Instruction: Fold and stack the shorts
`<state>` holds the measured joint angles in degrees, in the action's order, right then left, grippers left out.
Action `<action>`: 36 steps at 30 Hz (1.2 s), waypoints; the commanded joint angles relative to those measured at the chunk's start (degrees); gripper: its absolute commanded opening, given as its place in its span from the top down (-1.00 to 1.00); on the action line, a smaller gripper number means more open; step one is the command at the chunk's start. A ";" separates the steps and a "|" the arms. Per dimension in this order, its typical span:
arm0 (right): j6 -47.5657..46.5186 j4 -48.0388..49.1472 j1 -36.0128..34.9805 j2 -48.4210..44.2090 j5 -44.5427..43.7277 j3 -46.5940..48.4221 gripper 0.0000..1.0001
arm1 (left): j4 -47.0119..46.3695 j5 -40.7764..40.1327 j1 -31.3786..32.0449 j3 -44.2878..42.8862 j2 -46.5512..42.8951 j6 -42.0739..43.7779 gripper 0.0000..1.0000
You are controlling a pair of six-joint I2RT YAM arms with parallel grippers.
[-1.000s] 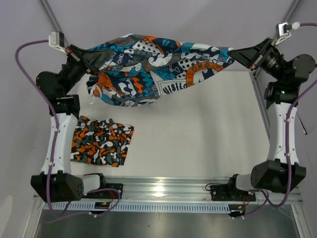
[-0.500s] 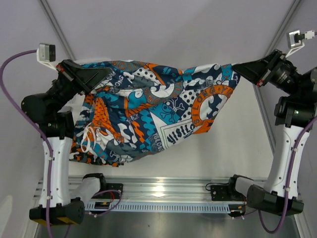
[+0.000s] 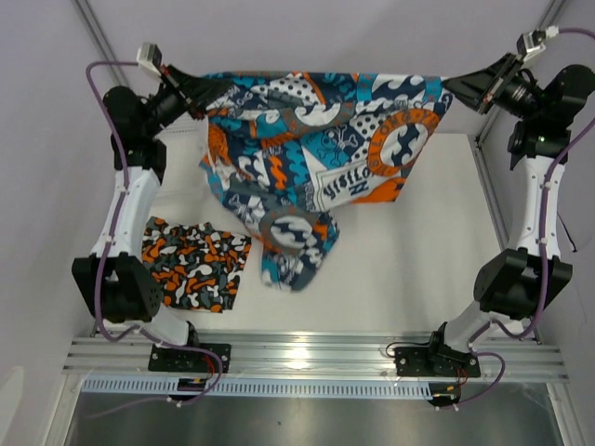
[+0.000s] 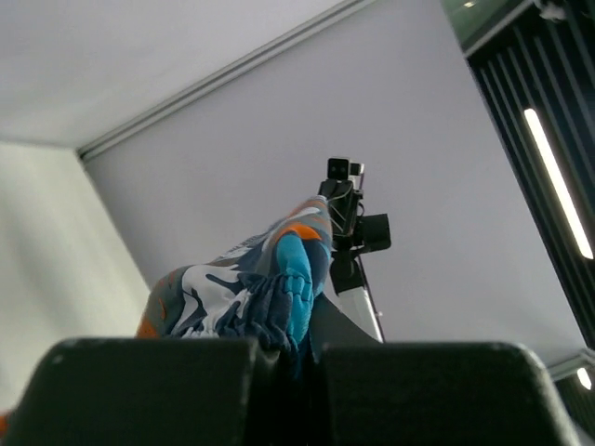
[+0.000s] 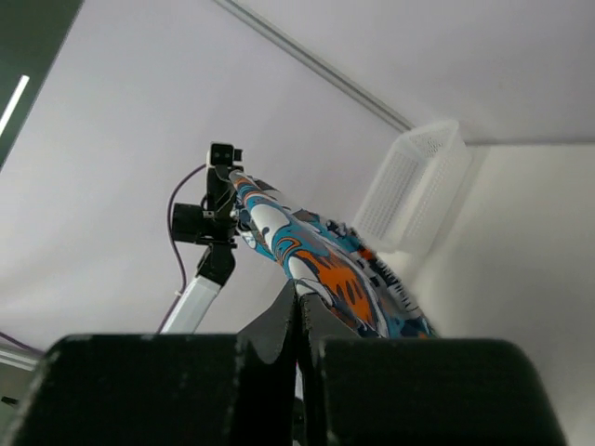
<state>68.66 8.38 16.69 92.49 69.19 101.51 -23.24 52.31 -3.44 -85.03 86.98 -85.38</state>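
The teal-blue, orange and white graphic shorts hang stretched in the air between both arms, their lower part drooping toward the table. My left gripper is shut on the shorts' left corner; its wrist view shows bunched fabric pinched in my left gripper. My right gripper is shut on the right corner, and the cloth runs away from my right gripper toward the other arm. The camouflage shorts lie folded flat on the table at the front left.
A white mesh basket stands at the table's far edge, seen best in the right wrist view. Frame posts rise at both back corners. A metal rail with both arm bases runs along the near edge.
Both arms have swung down and back, carrying the graphic shorts with them. The cloth has cleared the camouflage shorts, which show fully again.
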 commanded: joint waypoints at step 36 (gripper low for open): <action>-11.27 -20.15 8.71 -28.97 -0.55 18.09 1.00 | 20.34 -5.56 6.69 -1.09 -34.88 9.27 1.00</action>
<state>60.14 -1.04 25.10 55.48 70.74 117.82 -9.93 48.07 3.25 -84.71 44.49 -77.91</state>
